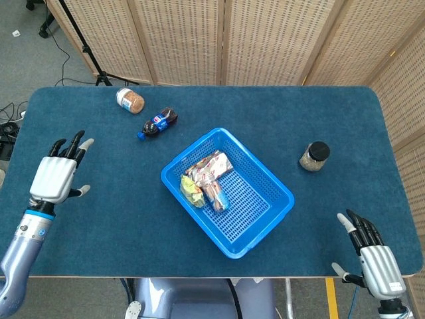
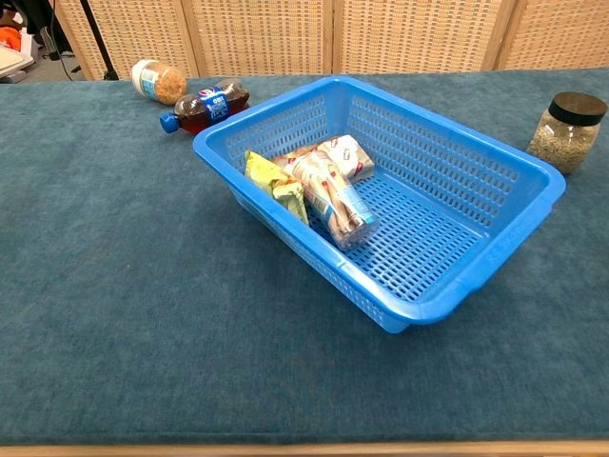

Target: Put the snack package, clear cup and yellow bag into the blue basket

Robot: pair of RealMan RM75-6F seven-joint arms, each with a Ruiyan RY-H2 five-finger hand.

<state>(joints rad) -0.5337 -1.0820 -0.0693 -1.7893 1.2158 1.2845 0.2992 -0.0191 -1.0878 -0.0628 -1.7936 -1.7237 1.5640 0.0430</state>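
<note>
The blue basket [image 1: 265, 212] [image 2: 514, 214] stands mid-table. Inside it lie the yellow bag [image 1: 191, 191] [image 2: 271, 181] at the left end, the clear cup [image 1: 216, 194] [image 2: 333, 202] on its side beside it, and the snack package [image 1: 210, 163] [image 2: 341, 152] behind them. My left hand [image 1: 54, 177] hovers open over the table's left edge, far from the basket, fingers spread and holding nothing. My right hand [image 1: 373, 260] is open at the front right corner, also holding nothing. Neither hand shows in the chest view.
A cola bottle [image 1: 157, 122] [image 2: 205, 107] lies on its side behind the basket's left corner. A jar with a white lid [image 1: 130, 100] [image 2: 158, 80] lies further back. A dark-lidded jar [image 1: 314, 156] [image 2: 564, 131] stands right of the basket. Folding screens stand behind the table.
</note>
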